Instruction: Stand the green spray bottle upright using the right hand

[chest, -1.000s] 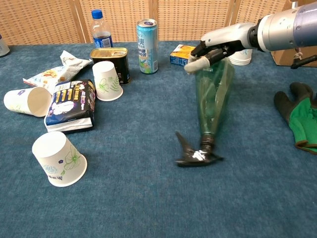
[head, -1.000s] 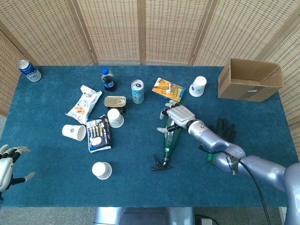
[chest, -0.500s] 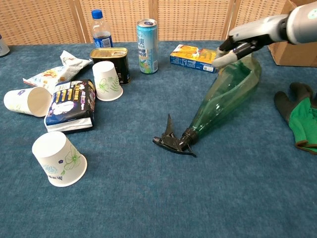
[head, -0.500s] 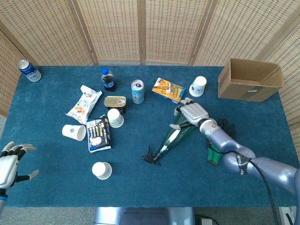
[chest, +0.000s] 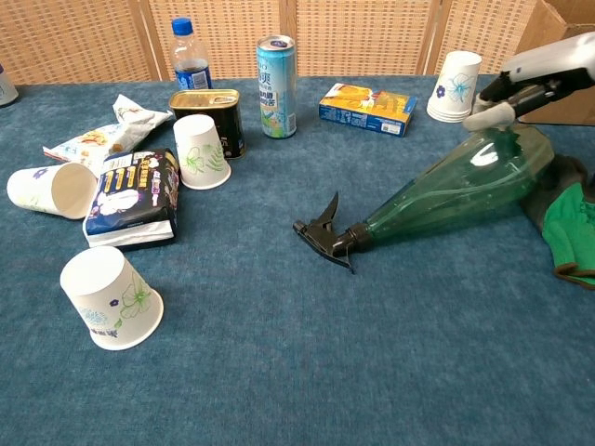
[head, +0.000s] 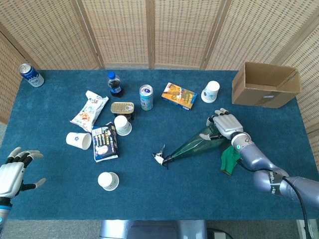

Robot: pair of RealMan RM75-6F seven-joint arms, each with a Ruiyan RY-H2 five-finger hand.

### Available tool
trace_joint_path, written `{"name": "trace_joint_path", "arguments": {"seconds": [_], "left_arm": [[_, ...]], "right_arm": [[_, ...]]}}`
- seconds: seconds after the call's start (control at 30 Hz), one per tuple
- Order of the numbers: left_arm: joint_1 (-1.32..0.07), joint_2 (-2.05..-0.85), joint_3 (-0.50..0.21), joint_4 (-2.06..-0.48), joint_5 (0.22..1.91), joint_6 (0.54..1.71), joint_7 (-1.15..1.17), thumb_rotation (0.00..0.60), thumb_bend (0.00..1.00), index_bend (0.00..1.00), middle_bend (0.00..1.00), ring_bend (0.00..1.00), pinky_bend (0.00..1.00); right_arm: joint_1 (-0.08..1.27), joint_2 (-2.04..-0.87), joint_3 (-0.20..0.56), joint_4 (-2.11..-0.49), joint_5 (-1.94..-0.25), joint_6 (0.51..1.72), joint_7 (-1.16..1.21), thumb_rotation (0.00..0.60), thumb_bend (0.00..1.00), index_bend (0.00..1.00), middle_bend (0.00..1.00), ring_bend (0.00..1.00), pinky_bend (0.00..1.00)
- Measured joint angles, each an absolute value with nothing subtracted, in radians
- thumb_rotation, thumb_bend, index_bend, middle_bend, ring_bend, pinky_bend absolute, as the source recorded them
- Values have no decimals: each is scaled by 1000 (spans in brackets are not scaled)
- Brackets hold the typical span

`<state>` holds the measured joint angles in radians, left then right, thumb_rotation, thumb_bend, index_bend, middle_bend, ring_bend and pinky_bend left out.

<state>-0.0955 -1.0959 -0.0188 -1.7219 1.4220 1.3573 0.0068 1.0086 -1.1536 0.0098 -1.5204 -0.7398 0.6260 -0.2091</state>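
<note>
The green spray bottle [head: 192,146] [chest: 456,190] lies on the blue table, its black trigger head [chest: 323,232] down on the cloth at the left and its wide base lying toward the right. My right hand [head: 224,124] [chest: 525,85] grips the base end from above, fingers wrapped over it. My left hand [head: 13,172] hovers at the table's near left corner, fingers spread and holding nothing; only the head view shows it.
A green and black glove [chest: 567,214] lies just right of the bottle's base. A cardboard box [head: 265,84] stands at the far right. A paper cup stack [chest: 453,85], snack box [chest: 367,107], cans, bottle, cups and snack bags [chest: 135,196] fill the centre and left.
My right hand has swung the bottle's base rightward and toward the glove. The bottle has pivoted from nearly nose-down to lying low, with its trigger head shifted slightly left.
</note>
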Motion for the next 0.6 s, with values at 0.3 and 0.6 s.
{"name": "trace_joint_path", "arguments": {"seconds": [0.3, 0.6], "left_arm": [[-100, -1100, -17, -1730, 1439, 1367, 5, 594, 183, 283, 268, 215, 0], [-90, -1105, -8, -1719, 1451, 1383, -17, 597, 183, 285, 269, 214, 0]], "right_arm": [[984, -1108, 47, -1593, -784, 675, -181, 183, 299, 226, 259, 36, 21], [915, -1119, 104, -1669, -1066, 805, -98, 315, 273, 191, 223, 0, 21]]}}
